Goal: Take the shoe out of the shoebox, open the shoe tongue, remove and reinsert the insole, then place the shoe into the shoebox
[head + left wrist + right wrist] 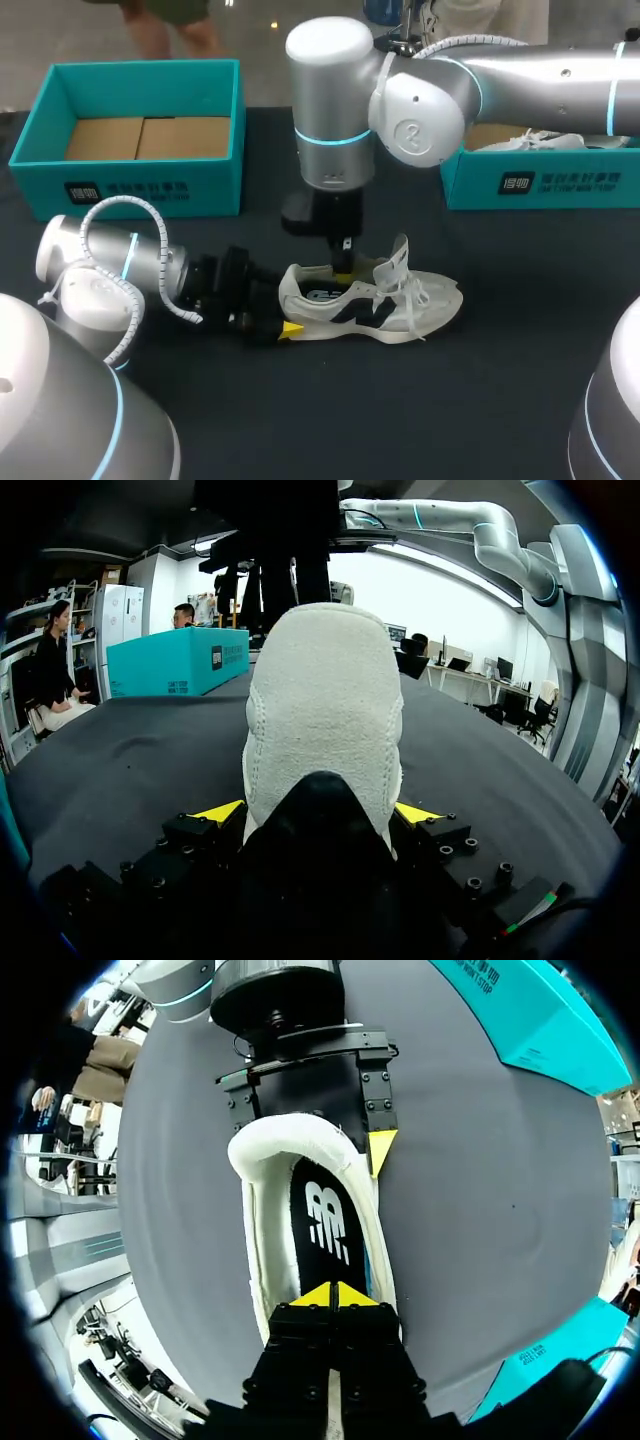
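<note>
The left tool [285, 328] clamps the heel of the shoe [400, 300], so this end is blocked. The right tool [343, 268] stands in the shoe opening from above. The surface [420, 400] beside the toe and on the near side is free.

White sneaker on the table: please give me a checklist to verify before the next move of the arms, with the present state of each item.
1. White mesh sneaker out of the box, resting on the black table: ok.
2. Left claw clamps the heel from both sides: ok.
3. Shoe tongue lifted up: ok.
4. Right claw inside the opening, over the dark insole, tips together: ok.
5. Insole actually pinched by the right claw: cannot tell.
6. Teal cardboard shoebox at the left rear empty for the return: ok.
</note>
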`<state>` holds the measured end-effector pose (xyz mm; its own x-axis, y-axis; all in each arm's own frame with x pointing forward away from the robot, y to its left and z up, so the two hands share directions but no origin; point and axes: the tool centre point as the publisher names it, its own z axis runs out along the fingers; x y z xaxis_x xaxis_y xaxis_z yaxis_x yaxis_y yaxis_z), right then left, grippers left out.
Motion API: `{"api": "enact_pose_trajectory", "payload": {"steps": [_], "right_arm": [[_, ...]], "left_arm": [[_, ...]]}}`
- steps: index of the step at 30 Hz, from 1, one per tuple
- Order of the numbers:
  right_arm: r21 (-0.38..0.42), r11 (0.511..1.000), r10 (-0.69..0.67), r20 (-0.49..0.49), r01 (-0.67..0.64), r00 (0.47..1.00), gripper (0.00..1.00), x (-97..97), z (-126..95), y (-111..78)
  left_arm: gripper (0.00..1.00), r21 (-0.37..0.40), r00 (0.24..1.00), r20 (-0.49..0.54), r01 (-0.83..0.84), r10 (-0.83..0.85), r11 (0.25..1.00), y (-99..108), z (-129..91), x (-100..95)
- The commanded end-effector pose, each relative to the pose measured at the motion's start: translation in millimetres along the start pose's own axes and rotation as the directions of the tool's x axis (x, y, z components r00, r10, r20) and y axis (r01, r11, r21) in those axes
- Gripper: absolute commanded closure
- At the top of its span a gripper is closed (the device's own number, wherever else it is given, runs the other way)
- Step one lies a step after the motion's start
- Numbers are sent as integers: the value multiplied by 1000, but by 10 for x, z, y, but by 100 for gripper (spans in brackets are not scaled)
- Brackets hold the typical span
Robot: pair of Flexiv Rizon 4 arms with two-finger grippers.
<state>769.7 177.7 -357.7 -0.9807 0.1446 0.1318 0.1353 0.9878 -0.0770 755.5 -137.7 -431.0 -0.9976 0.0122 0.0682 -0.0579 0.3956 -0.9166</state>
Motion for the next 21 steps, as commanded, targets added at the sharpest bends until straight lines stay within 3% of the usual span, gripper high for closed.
{"api": "enact_pose_trajectory", "payload": {"steps": [1,15,16,19,21], "right_arm": [[-4,1000,5,-3,-5,1000,100,6,106,27],[-21,999,32,-30,-33,999,100,-13,208,-49],[-23,999,33,-30,-34,999,97,-16,205,-56],[-26,999,33,-33,-34,999,75,-27,200,-70],[-26,999,33,-34,-34,999,67,-33,193,-84]], "left_arm": [[100,-2,1000,0,1,-1,1000,19,-1,4],[100,-2,1000,0,1,-1,1000,19,-1,4],[100,-2,1000,0,1,-1,1000,19,-1,4],[100,-2,1000,0,1,-1,1000,19,-1,4],[100,-2,1000,0,1,-1,1000,19,-1,4]]}}
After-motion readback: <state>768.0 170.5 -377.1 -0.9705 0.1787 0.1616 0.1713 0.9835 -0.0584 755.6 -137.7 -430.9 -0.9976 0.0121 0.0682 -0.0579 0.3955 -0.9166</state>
